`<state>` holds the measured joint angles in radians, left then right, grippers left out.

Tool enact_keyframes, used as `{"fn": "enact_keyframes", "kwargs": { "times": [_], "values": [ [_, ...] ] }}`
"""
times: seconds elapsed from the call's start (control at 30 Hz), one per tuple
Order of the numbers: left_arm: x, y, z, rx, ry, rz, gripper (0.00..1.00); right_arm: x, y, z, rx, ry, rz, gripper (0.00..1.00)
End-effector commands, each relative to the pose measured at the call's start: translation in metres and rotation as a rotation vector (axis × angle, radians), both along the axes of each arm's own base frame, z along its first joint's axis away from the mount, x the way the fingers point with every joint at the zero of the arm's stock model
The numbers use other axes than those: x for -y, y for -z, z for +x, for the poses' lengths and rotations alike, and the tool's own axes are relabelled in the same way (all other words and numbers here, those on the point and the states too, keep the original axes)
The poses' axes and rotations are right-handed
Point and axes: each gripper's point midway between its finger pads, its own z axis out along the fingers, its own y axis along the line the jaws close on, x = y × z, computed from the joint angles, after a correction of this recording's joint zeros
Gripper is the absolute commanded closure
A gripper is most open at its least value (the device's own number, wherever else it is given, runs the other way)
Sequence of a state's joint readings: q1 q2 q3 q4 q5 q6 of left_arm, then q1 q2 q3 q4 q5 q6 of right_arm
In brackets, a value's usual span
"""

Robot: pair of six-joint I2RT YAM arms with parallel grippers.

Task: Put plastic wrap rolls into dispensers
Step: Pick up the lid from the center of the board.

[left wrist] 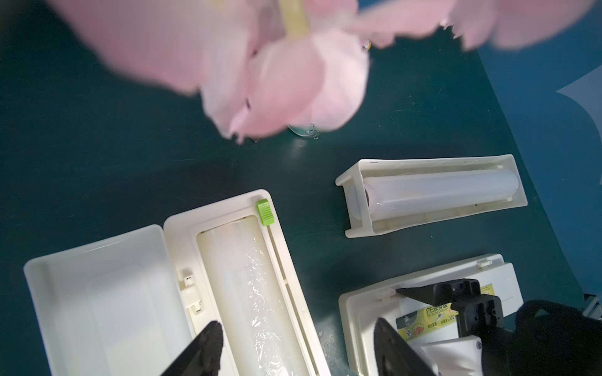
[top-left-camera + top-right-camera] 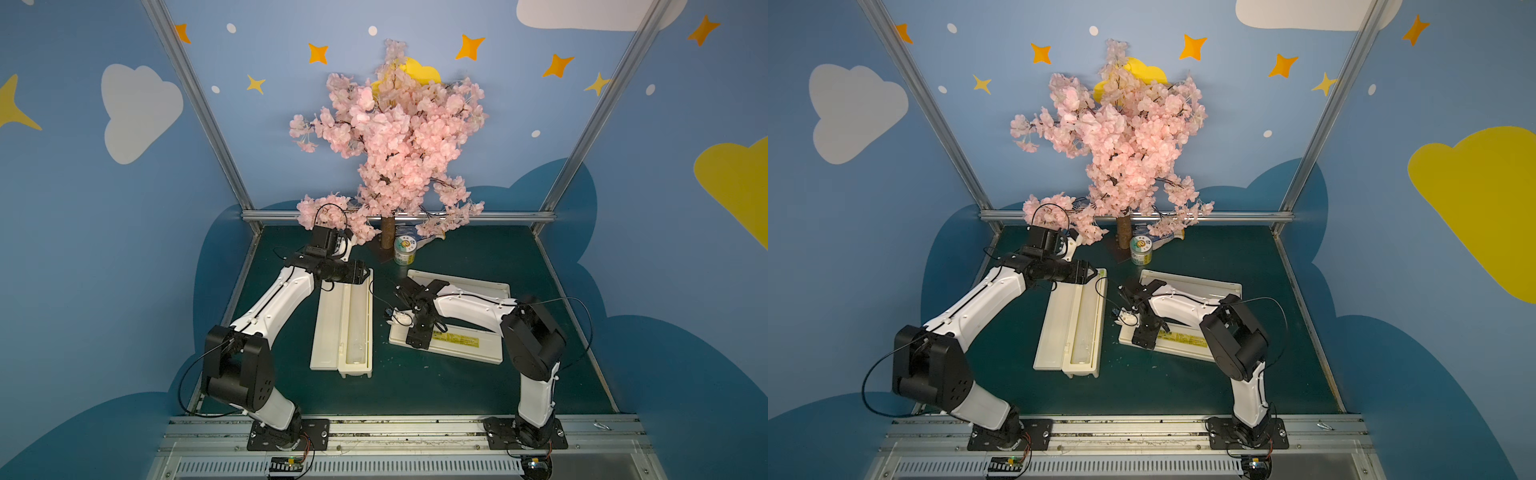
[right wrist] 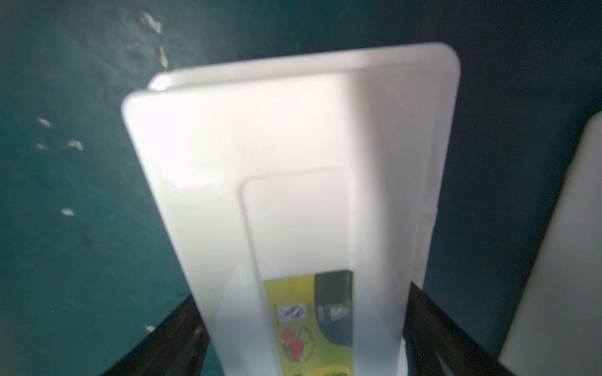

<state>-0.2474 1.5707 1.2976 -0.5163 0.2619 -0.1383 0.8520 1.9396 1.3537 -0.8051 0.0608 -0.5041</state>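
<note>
The left dispenser (image 2: 328,328) lies open, its lid flat beside a trough that holds a plastic wrap roll (image 2: 356,328) (image 1: 234,276). Over its far end hovers my left gripper (image 2: 362,274) (image 1: 299,348), open and empty. The right dispenser's trough (image 2: 465,280) holds the other roll (image 1: 439,192). Its lid (image 2: 457,341) (image 1: 368,325) lies label-up on the table, a strip of table apart from the trough in the left wrist view. My right gripper (image 2: 419,337) (image 3: 303,293) points down onto that lid's left part, with a finger against each long edge.
A pink blossom tree (image 2: 390,137) stands at the back centre, and its petals blur the left wrist view. Beside the trunk stands a green-and-white can (image 2: 404,249), just behind both dispensers. Metal frame posts (image 2: 540,232) bound the dark green table (image 2: 457,390).
</note>
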Motion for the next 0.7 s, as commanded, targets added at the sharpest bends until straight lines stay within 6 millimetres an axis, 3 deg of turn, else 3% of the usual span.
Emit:
{"fn": "enact_keyframes", "kwargs": {
  "times": [0.0,0.23,0.4,0.67],
  "values": [
    [0.001,-0.002,0.000,0.011,0.012,-0.017,0.26,0.018,0.046,-0.020,-0.141,0.028,-0.091,0.13],
    [0.002,-0.002,-0.003,0.011,0.011,-0.030,0.26,0.026,0.066,-0.013,-0.093,0.038,-0.196,0.13],
    [0.001,-0.003,-0.005,0.014,0.006,-0.032,0.25,0.027,0.073,-0.020,-0.112,0.022,-0.196,0.13],
    [0.001,-0.006,-0.006,0.016,0.002,-0.041,0.25,0.018,0.079,-0.020,-0.070,-0.018,-0.228,0.13]
  ]
}}
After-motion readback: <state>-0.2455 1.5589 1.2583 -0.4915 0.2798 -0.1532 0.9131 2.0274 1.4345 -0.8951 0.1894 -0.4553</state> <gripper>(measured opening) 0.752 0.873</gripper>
